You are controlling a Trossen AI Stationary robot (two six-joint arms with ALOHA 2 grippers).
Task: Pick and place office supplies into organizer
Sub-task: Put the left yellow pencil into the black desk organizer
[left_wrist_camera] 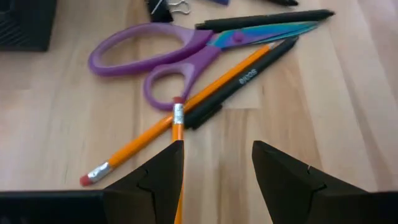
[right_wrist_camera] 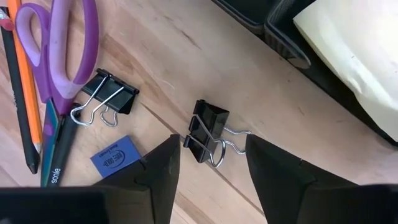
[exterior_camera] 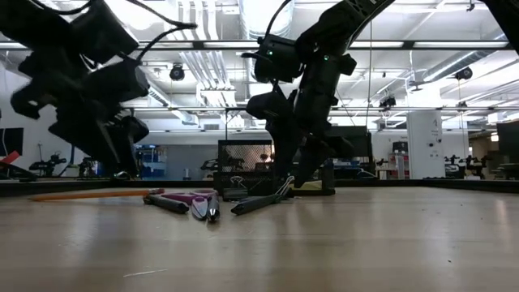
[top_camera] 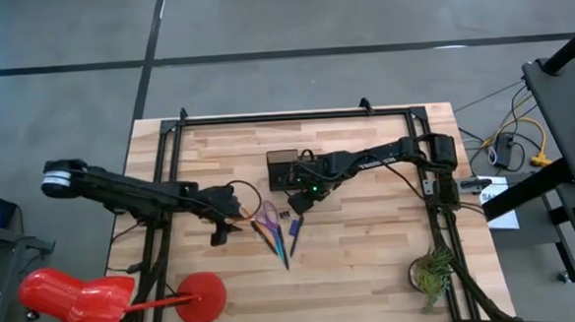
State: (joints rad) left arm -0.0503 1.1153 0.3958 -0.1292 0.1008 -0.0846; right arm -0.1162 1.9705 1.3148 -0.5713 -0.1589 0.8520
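The right gripper [right_wrist_camera: 208, 158] hangs open and empty over a clip [right_wrist_camera: 206, 132] beside the organizer [top_camera: 282, 168]. The left gripper [left_wrist_camera: 214, 165], open and empty too, is at the pencil [left_wrist_camera: 186, 124]. The pad [right_wrist_camera: 351, 46] seems already inside the organizer; scissors [left_wrist_camera: 180, 53], pens and clips are left on the table.

Two orange pencils [left_wrist_camera: 211, 87], one scissors [left_wrist_camera: 186, 46], two binder clips [right_wrist_camera: 208, 130].

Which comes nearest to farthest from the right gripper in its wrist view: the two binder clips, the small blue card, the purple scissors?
1. Binder clip, lying just ahead of the open right gripper.
2. Small blue card, off beside one finger.
3. Second binder clip, past the card; too close to call against it.
4. Purple scissors, farthest, at the pile.
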